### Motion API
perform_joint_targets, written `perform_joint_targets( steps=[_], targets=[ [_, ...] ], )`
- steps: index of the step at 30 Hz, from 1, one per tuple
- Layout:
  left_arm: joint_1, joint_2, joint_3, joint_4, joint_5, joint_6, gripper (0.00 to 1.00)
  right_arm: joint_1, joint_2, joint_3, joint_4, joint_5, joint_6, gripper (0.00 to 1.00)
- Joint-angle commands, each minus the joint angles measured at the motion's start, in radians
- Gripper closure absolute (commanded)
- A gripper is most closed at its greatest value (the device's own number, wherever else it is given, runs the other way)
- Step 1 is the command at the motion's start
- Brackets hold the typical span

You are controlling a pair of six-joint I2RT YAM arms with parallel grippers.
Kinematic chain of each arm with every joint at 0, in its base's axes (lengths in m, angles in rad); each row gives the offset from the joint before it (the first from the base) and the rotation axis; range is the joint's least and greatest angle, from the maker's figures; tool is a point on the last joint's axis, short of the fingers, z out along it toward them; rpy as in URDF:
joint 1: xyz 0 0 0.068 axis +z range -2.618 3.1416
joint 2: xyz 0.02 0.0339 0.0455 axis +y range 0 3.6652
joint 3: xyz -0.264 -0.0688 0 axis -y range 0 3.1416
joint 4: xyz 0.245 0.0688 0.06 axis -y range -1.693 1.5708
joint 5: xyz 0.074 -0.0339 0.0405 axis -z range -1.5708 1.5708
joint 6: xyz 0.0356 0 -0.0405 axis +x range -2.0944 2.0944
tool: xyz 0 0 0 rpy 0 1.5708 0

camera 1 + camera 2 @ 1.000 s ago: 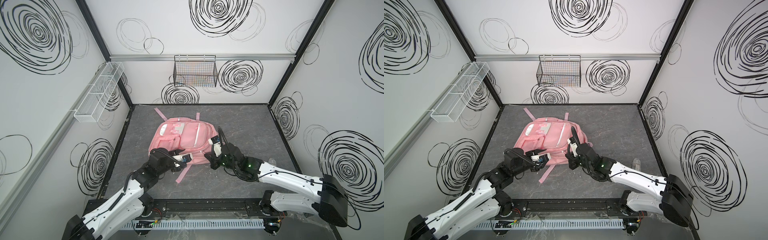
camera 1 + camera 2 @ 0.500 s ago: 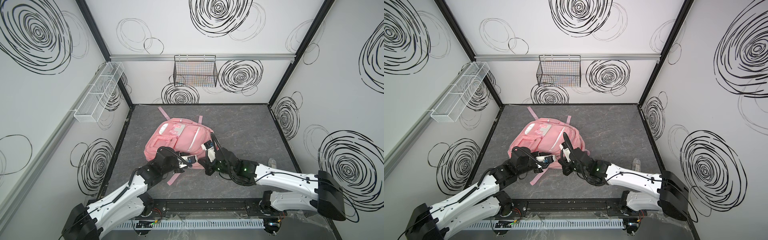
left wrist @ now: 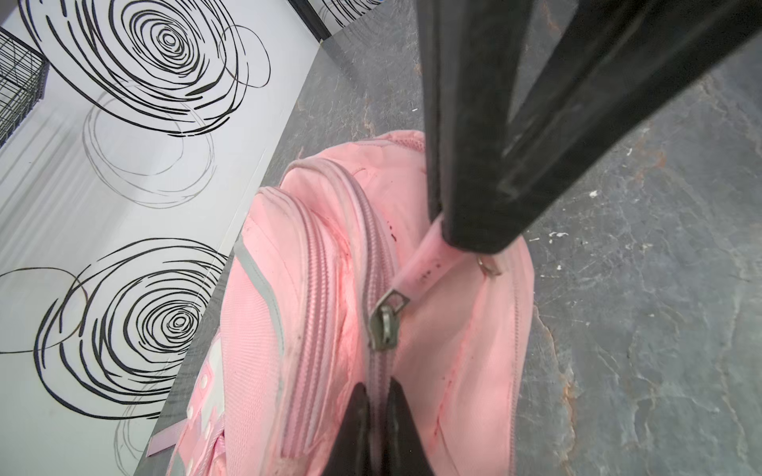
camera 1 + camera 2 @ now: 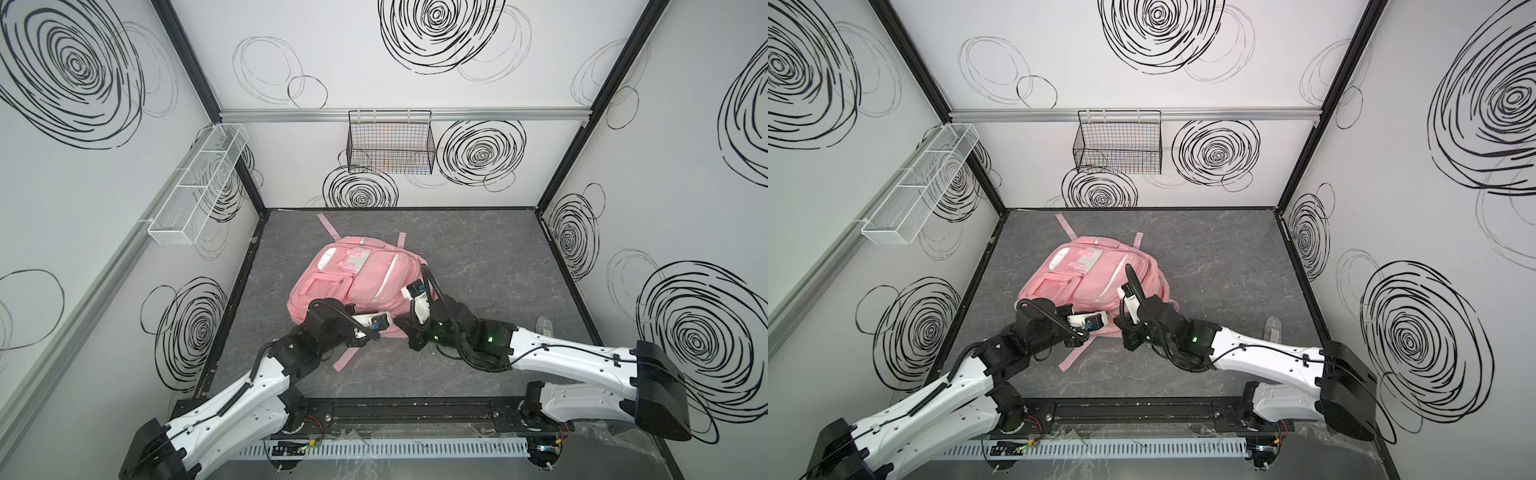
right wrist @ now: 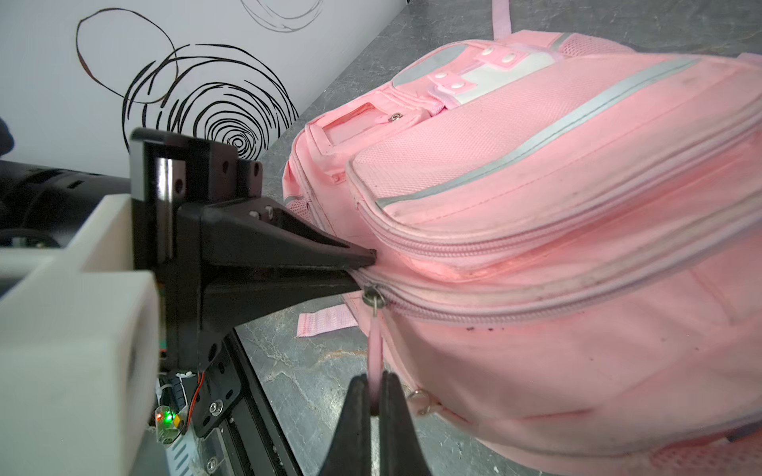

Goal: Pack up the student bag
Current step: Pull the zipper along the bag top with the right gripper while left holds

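The student bag [image 4: 357, 274] [image 4: 1088, 282], a large pink backpack, lies face up on the grey table in both top views. Both grippers meet at its near edge. My left gripper [image 3: 377, 385] [image 4: 392, 328] is shut, pinching the pink zipper seam just behind the metal zipper slider [image 3: 385, 325]. My right gripper [image 5: 373, 381] [image 4: 405, 332] is shut on the pink zipper pull tab [image 5: 375, 342], which hangs taut from the slider [image 5: 373, 296]. The zipper looks closed along its visible length. In the right wrist view the left gripper's fingers [image 5: 309, 251] reach the seam from the side.
A black wire basket [image 4: 390, 143] hangs on the back wall and a white mesh tray [image 4: 199, 183] on the left wall. A loose pink strap [image 4: 347, 359] trails toward the front edge. A small clear item [image 4: 544, 324] lies on the table near the right wall.
The bag has shifted left and turned a little with the right gripper's pull on the tab. My left gripper has closed onto the zipper seam.
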Motion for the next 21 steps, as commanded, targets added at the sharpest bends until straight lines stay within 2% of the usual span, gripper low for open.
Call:
perform_joint_targets(
  steps=[1, 14, 19, 20, 21],
  targets=[
    [0.004, -0.026, -0.011, 0.05, -0.015, 0.005, 1.0, -0.031, -0.047, 0.042, 0.025, 0.051, 0.004, 1.0],
    [0.007, -0.039, -0.02, 0.05, -0.027, 0.015, 1.0, -0.156, -0.13, -0.018, -0.044, 0.062, 0.012, 1.0],
    [0.011, -0.043, -0.023, 0.054, -0.023, 0.014, 1.0, -0.168, -0.148, -0.026, -0.034, 0.037, 0.006, 1.0],
    [0.011, -0.043, -0.022, 0.054, -0.009, 0.012, 0.9, -0.165, -0.149, -0.029, -0.022, 0.013, 0.003, 1.0],
    [0.009, -0.045, -0.02, 0.055, 0.008, 0.009, 0.65, -0.162, -0.149, -0.031, -0.007, -0.006, 0.001, 1.0]
  ],
)
